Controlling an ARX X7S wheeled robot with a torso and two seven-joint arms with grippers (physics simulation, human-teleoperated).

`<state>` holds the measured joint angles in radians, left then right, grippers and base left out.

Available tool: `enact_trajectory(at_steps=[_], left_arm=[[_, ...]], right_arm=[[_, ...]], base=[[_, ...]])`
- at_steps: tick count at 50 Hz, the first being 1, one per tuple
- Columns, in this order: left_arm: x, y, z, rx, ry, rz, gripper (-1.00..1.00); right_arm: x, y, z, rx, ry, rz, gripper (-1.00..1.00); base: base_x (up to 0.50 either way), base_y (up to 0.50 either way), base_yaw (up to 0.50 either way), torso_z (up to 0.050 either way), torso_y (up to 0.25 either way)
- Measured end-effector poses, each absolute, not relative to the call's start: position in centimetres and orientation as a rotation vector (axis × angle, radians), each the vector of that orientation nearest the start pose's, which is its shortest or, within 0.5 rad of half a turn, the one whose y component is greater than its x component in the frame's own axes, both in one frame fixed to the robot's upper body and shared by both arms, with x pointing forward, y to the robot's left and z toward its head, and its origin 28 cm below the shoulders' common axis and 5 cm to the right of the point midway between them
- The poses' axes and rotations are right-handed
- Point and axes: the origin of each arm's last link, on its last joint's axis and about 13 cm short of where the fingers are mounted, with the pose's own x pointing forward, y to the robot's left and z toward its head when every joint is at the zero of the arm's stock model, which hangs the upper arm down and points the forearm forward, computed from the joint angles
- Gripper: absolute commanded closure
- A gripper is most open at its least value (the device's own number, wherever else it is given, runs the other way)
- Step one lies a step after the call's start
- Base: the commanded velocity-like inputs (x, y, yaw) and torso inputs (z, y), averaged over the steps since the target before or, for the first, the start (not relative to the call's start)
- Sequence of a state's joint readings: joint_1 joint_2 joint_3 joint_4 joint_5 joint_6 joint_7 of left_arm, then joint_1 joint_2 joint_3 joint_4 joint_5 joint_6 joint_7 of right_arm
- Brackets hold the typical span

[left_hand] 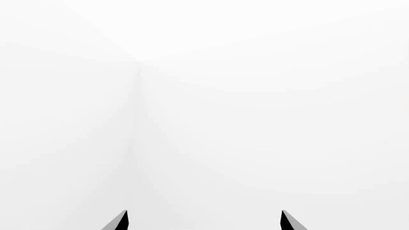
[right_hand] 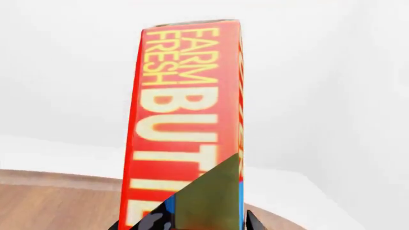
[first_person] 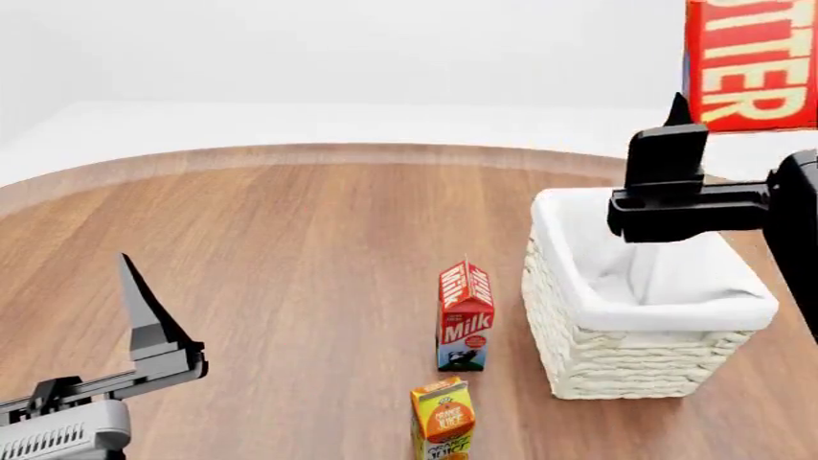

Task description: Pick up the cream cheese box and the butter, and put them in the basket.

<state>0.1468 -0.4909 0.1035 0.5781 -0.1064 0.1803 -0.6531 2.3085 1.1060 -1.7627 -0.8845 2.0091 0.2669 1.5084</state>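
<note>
The butter [first_person: 752, 62], a red box with yellow lettering, is held upright and high at the head view's top right, and my right gripper [first_person: 696, 113] is shut on its lower end. In the right wrist view the butter [right_hand: 185, 120] fills the middle, with the right gripper [right_hand: 185, 223] clamped on it at the frame's edge. The white wicker basket [first_person: 639, 364] sits below it on the table. My left gripper [first_person: 134, 287] hovers open at the lower left, with nothing between its fingers. The left wrist view has the left gripper [left_hand: 204, 213] facing only white wall. The cream cheese box is out of view.
A red milk carton [first_person: 465, 316] stands just left of the basket. An orange juice carton [first_person: 443, 419] stands in front of the milk carton, near the bottom edge. The round wooden table [first_person: 282, 249] stretches to the left and back.
</note>
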Motion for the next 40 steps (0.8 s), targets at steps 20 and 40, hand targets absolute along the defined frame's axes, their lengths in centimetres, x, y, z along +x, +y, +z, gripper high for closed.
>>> enact_trajectory(at_steps=[20,40], left_arm=[[17.1,25.0,12.5,0.101,-0.62,0.308,-1.0],[17.1,24.9,12.4,0.098,-0.614,0.304,-1.0]], right_arm=[[18.3,-15.1,36.7,-0.299,0.011,-0.181,1.0],[22.6,-18.3,38.7,-0.301,0.234,-0.05,1.0]], base=[[0.0,0.0,0.0,0.001,0.002],[0.0,0.0,0.0,0.0,0.001]])
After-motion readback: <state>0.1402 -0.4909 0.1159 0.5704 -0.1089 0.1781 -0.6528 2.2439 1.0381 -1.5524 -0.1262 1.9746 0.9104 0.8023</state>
